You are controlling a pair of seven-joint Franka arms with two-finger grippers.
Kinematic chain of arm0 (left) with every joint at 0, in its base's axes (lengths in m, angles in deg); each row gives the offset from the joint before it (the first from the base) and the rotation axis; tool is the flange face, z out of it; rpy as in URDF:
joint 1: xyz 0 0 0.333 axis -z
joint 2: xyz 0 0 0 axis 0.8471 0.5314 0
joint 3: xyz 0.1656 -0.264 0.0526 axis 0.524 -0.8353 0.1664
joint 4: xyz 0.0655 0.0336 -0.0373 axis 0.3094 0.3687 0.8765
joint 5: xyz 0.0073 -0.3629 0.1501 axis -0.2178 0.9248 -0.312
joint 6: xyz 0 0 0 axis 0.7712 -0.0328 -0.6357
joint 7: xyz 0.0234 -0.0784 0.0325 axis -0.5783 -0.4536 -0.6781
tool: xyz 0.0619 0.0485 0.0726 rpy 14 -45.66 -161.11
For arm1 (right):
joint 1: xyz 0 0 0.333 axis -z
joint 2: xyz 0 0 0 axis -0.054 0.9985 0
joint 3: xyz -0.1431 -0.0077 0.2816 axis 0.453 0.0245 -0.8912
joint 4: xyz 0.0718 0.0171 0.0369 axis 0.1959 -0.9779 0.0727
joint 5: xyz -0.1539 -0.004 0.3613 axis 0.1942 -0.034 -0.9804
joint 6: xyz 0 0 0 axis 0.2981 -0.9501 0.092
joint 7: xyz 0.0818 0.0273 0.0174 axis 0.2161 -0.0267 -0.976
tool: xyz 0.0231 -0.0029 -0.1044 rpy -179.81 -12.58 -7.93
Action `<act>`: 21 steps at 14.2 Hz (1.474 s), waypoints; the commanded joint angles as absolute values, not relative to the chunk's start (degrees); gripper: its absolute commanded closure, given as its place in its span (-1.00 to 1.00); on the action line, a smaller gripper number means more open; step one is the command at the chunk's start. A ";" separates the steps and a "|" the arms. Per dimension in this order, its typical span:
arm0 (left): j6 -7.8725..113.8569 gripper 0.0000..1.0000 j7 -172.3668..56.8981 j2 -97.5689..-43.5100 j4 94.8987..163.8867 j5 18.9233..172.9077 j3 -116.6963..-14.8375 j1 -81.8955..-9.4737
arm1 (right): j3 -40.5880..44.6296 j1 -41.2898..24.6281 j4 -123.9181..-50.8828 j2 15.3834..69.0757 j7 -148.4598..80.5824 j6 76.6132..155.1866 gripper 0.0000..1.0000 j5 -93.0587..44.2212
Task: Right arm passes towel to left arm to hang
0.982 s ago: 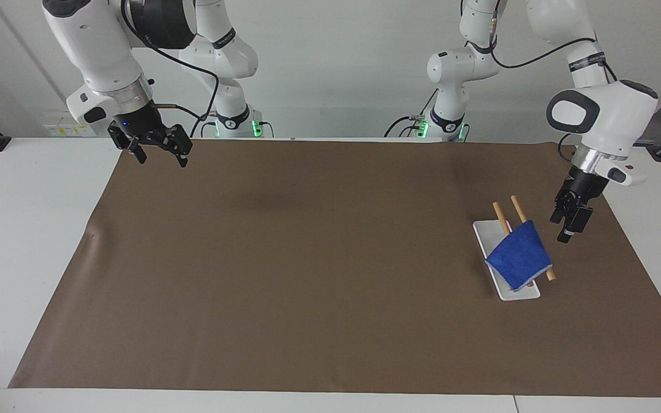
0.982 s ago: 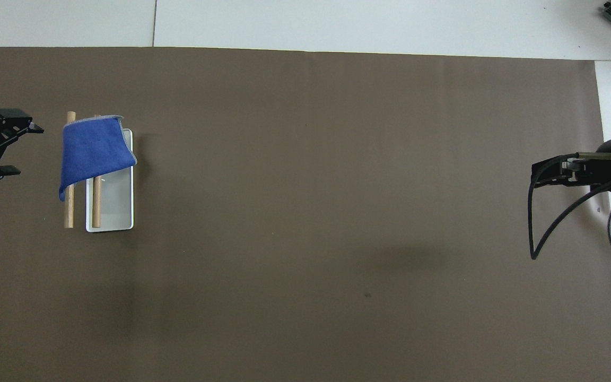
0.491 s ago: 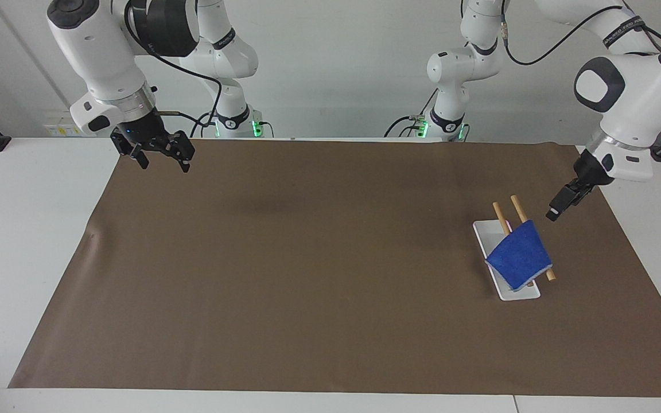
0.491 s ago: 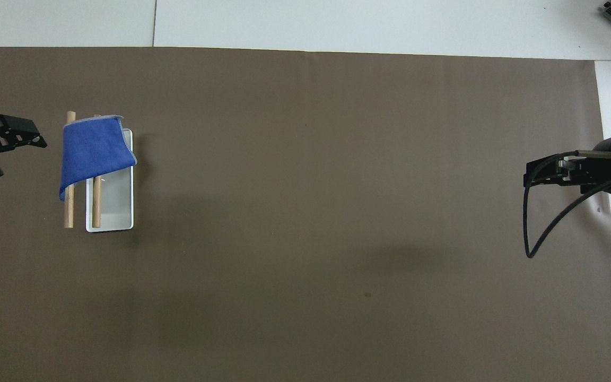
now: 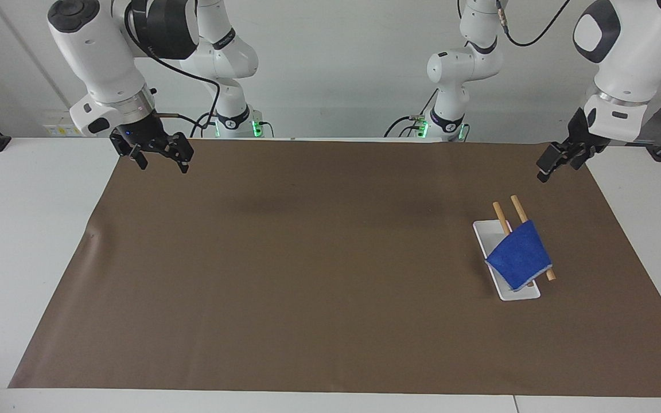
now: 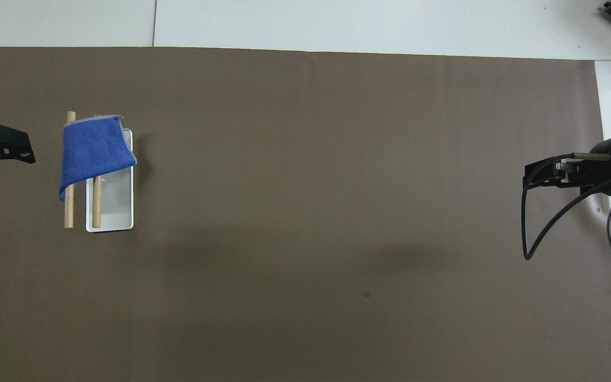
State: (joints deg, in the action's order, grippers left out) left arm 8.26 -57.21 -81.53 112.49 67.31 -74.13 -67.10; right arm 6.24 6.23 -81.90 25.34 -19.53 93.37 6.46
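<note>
The deep-blue towel [image 5: 519, 256] hangs over the two wooden bars [image 5: 502, 218] of a small rack on a white base [image 5: 523, 292], near the left arm's end of the mat. It also shows in the overhead view [image 6: 95, 153]. My left gripper [image 5: 544, 168] is open and empty. It is up in the air over the mat at the left arm's end, apart from the rack. One of its fingers [image 6: 6, 148] shows in the overhead view. My right gripper [image 5: 161, 161] is open and empty and waits over the mat at the right arm's end [image 6: 533, 176].
A brown mat [image 5: 319, 269] covers most of the white table [image 5: 26, 229]. The rack's white base [image 6: 118, 208] is the only thing standing on it. A black cable [image 6: 547, 228] loops down from the right wrist.
My left gripper has risen and drawn away from the rack, toward the robots' side of the mat. The towel stays draped on the bars. The right gripper has barely moved.
</note>
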 commanded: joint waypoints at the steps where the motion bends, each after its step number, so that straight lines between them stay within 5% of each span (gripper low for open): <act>1: 6.46 -0.99 -63.67 -82.27 111.95 64.89 -74.69 -66.69 | 5.97 6.35 -83.58 24.08 -20.93 94.37 -1.00 7.23; 21: 11.91 -1.00 -65.00 -82.97 113.01 73.15 -74.87 -67.04 | 6.06 7.04 -82.53 24.60 -18.39 93.49 -1.00 6.88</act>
